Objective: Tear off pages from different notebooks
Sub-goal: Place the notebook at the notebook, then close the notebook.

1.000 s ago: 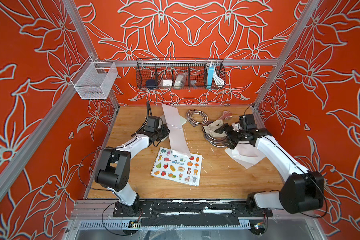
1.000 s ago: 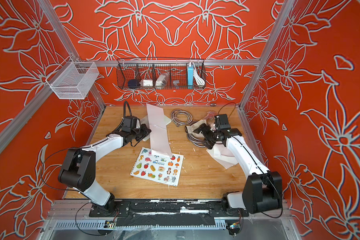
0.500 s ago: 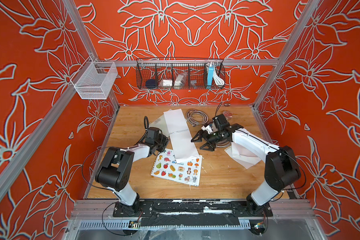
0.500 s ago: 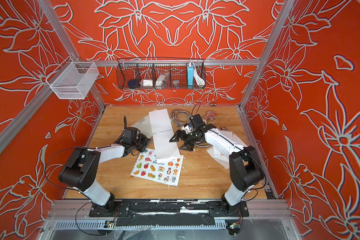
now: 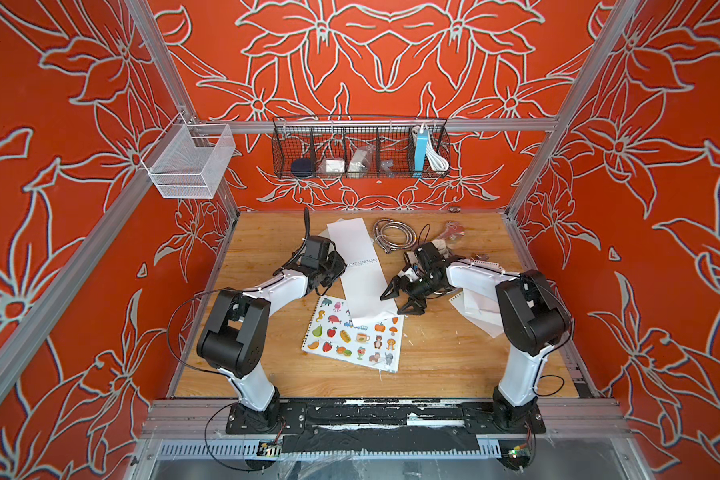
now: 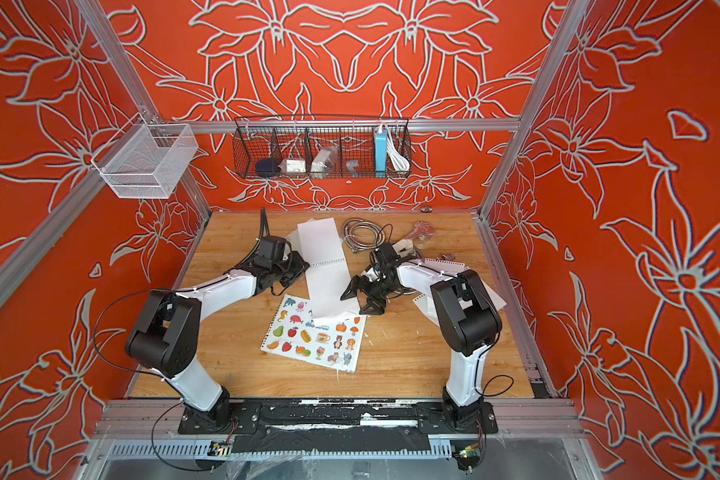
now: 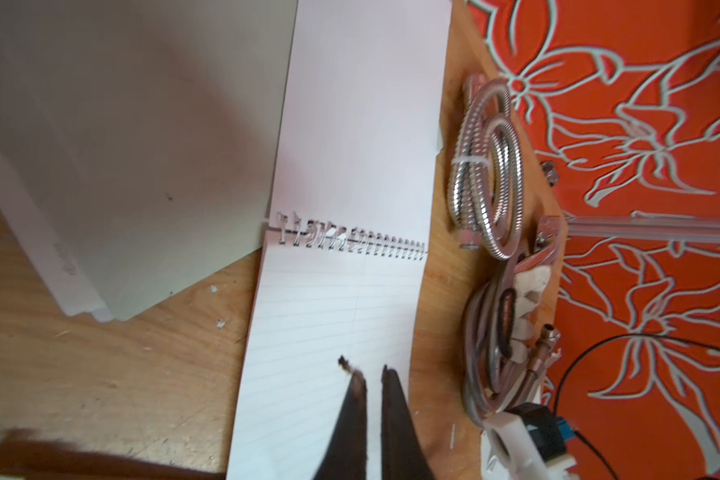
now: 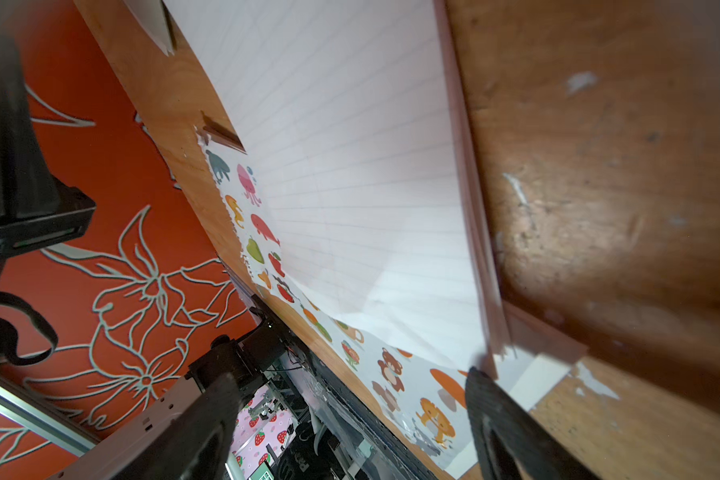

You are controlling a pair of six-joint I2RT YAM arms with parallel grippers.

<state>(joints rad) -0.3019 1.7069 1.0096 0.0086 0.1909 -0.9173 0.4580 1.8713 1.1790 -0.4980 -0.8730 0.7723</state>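
An open spiral notebook with white lined pages lies mid-table, and its lower page overlaps the picture notebook. In the left wrist view a pale grey-green notebook lies beside it. My left gripper is shut with nothing between its tips, which are over the lined page below the spiral. My right gripper stands open at the page's right edge. One of its fingers is by the page's lower corner. Loose torn pages lie under the right arm.
A coiled metal hose and a clutter of cables and cloth sit at the back right. A black wire basket and a white mesh basket hang on the frame. Paper scraps dot the wooden table.
My right arm swung left from the clutter to the open notebook's right edge. The notebook's raised page now lies flat over the picture notebook. My left gripper shifted along the notebook's left side.
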